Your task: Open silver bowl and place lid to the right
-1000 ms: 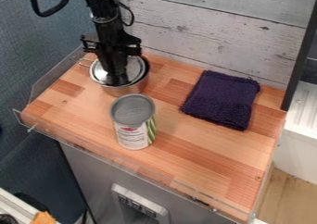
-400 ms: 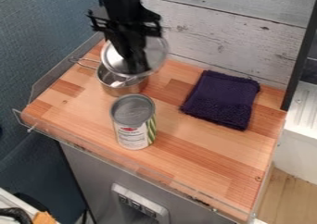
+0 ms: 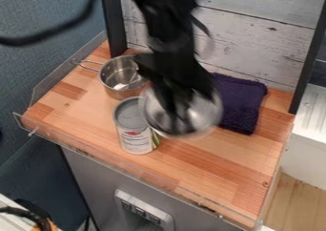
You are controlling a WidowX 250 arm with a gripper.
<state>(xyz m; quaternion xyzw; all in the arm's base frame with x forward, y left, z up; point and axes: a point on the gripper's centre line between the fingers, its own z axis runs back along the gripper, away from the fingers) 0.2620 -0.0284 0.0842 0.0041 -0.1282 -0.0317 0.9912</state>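
tool [image 3: 180, 111]: gripping the lid, up over the worktop [image 3: 235, 156]
lid [image 3: 202, 116]: in the air, crossing in front of the can's edge and the towel's from here
silver bowl [image 3: 115, 90]: uncovered, by the black post [image 3: 115, 27]
can [image 3: 136, 141]: upright, just beside the bowl, rather in the way
towel [image 3: 242, 101]: folded, dark purple, partly hidden behind lid and tool

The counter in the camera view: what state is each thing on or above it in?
Pot: upright, uncovered.
Lid: off the pot, held up in the air.
Gripper: holding the lid.
Can: standing upright.
Cloth: folded, lying flat, partly hidden.
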